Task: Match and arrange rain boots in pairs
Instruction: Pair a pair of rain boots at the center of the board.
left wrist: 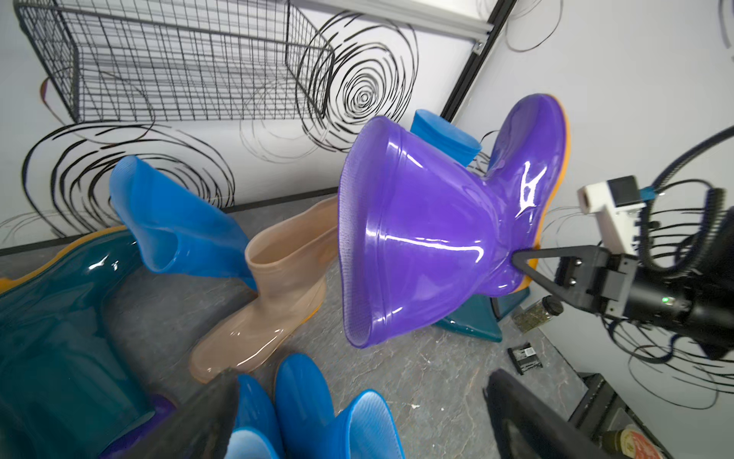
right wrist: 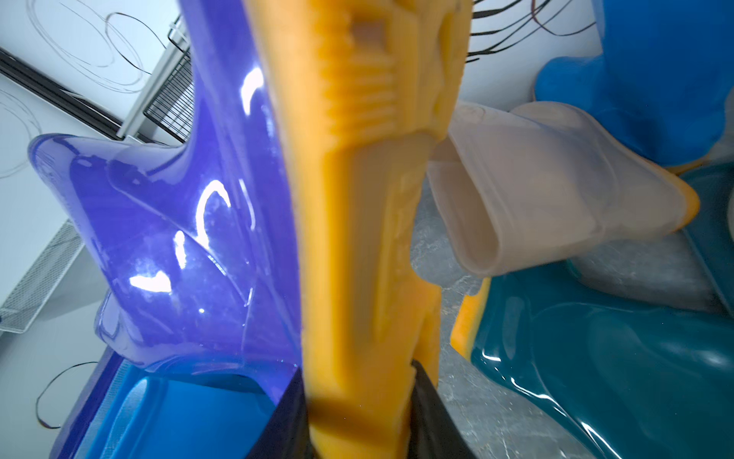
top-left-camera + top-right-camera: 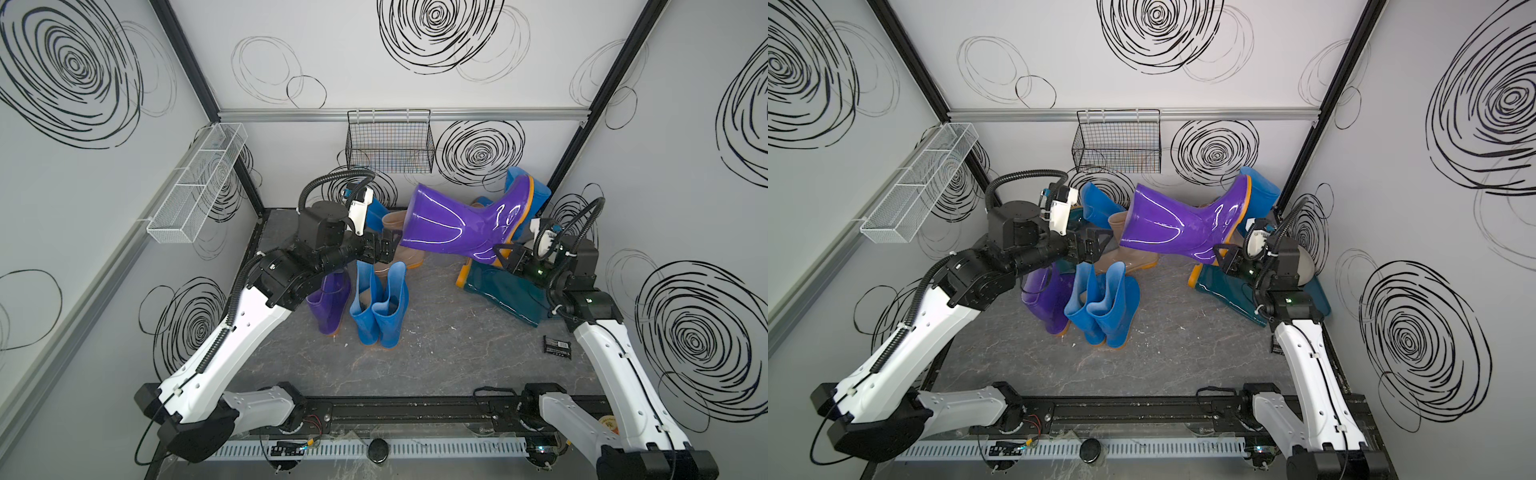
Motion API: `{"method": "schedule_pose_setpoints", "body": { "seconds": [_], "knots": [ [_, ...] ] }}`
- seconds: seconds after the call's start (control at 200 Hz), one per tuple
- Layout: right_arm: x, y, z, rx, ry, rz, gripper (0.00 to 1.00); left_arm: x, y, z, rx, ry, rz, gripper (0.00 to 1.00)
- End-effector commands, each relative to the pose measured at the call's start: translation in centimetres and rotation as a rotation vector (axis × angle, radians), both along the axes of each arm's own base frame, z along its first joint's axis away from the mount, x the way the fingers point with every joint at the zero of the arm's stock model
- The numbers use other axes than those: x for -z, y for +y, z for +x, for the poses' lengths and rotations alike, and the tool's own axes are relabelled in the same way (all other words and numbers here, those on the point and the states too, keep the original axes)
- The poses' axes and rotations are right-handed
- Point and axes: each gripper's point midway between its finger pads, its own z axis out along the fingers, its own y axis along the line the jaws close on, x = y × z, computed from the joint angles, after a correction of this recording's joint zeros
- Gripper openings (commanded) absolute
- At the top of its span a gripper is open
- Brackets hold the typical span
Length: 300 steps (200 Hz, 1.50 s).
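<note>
Two blue boots [image 3: 380, 311] stand side by side as a pair nearest the robot, on the counter [image 3: 436, 357]. An upright purple boot [image 3: 330, 303] stands just beside them, under the left forearm.

Next out is the boot the coming move likely depends on. The lifted purple boot [image 3: 453, 226] hangs clear of the counter, pinched at its heel and orange sole by the right tool [image 3: 500, 251]. Its long axis runs roughly level across the workspace, with the sole toward the right arm and the open mouth toward the left tool [image 3: 386, 249]. That tool is spread wide and holds nothing, and it sits just beside the rim of the mouth. Whether it touches the rim cannot be told.

The left arm is the nearer one to the shaft. It reaches forward with its forearm about level and its wrist aimed at the boot's opening. The right arm comes up from the right side, elbow bent, wrist pointing inward at the heel. A handover looks likely, with the left tool closing on the shaft rim so this boot can join its upright mate.

Below the lifted boot a tan boot [image 1: 278, 286] stands on the counter, and a dark teal boot [image 3: 503, 295] lies on its side to the right. Farthest back, more blue boots [image 3: 538, 195] lean near the rear wall.
</note>
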Motion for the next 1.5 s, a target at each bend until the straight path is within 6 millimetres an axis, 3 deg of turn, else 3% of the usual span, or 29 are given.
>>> {"method": "schedule_pose_setpoints", "body": {
  "seconds": [0.0,0.12,0.245,0.555,0.71,0.796,0.866,0.936,1.031,1.131,1.256,1.376,1.496],
  "knots": [
    [-8.2,1.4,0.7,-0.084,-0.268,0.095,0.18,-4.3,-0.1,0.6,0.080,-0.127,-0.136,0.99],
    [-9.1,2.2,1.0,-0.132,-0.292,0.134,0.18,-5.0,0.4,1.4,0.153,-0.149,-0.272,0.99],
    [-9.8,3.0,1.2,-0.178,-0.301,0.156,0.18,-4.8,-0.8,1.2,0.239,-0.139,-0.316,0.99],
    [-10.8,6.0,1.8,-0.297,-0.312,0.167,0.18,-2.2,-2.7,2.6,0.268,-0.070,-0.298,0.99],
    [-10.6,7.7,1.9,-0.359,-0.303,0.169,0.18,-3.2,-3.1,2.8,0.284,-0.107,-0.331,1.00],
    [-10.4,8.6,1.9,-0.389,-0.296,0.156,0.18,-4.1,-3.0,2.8,0.276,-0.134,-0.333,0.90],
    [-10.3,9.2,2.0,-0.404,-0.291,0.154,0.18,-4.4,-3.0,2.9,0.272,-0.137,-0.322,0.69],
    [-10.6,9.8,2.0,-0.425,-0.295,0.155,0.19,-4.6,-2.9,2.9,0.270,-0.132,-0.315,0.44],
    [-11.0,10.7,2.2,-0.451,-0.303,0.154,0.21,-5.3,-2.2,2.9,0.227,-0.136,-0.298,0.00],
    [-11.3,11.6,2.7,-0.481,-0.308,0.158,0.29,-7.3,-0.8,2.9,0.160,-0.185,-0.259,0.00],
    [-11.8,13.9,3.3,-0.537,-0.310,0.168,0.35,-11.4,1.2,1.8,0.067,-0.275,-0.247,0.00],
    [-12.0,17.4,3.9,-0.614,-0.297,0.182,0.38,-14.4,3.9,0.9,-0.054,-0.338,-0.203,0.00],
    [-11.6,22.2,4.6,-0.704,-0.275,0.206,0.39,-15.7,6.8,0.3,-0.173,-0.375,-0.131,0.00]
  ]
}}
